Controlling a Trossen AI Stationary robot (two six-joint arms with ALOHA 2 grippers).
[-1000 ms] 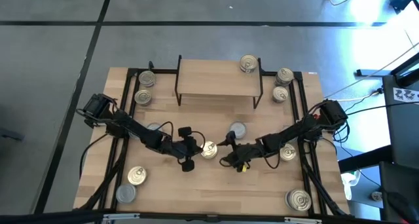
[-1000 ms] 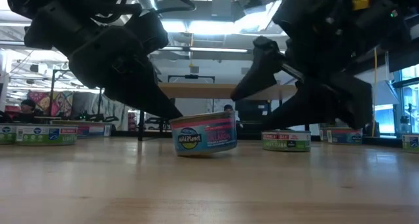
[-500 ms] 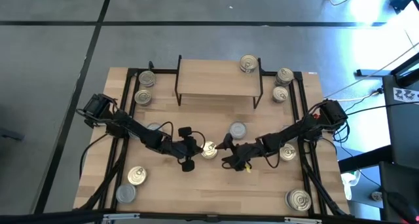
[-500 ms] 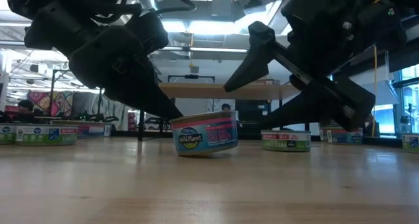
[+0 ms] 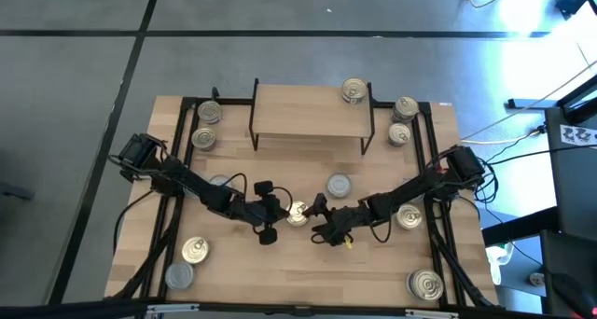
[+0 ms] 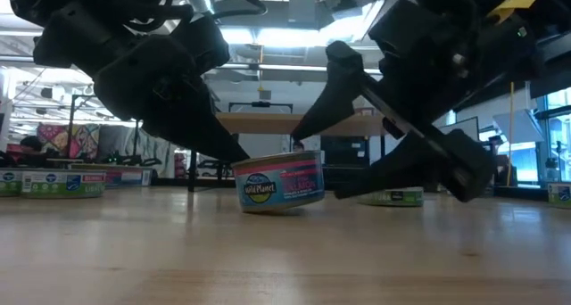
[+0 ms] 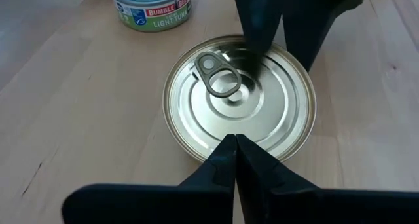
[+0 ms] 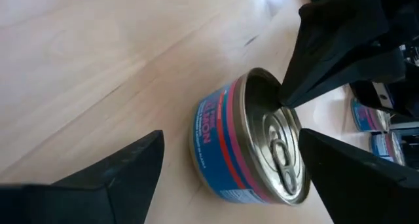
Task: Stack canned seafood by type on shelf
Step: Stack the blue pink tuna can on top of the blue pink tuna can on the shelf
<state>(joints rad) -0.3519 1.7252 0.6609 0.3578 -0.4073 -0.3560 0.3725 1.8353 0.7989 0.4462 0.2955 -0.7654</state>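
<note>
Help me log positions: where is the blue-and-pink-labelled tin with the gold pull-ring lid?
In the high view the blue-and-pink-labelled tin sits on the light wooden table near its middle, in front of the shelf, between the shut left gripper and open right gripper.

I see a light wooden tabletop (image 5: 298, 263) sitting on a grey floor (image 5: 75, 95) crossed by dark seam lines. Black cables (image 5: 522, 137) trail off past the tabletop's right edge, toward a dark stand with printed marker sheets (image 5: 580, 132). Looking level across the tabletop, I get a workshop room behind it, with bright ceiling lights (image 6: 285, 36) and colourful clutter along the left wall (image 6: 53, 136).
</note>
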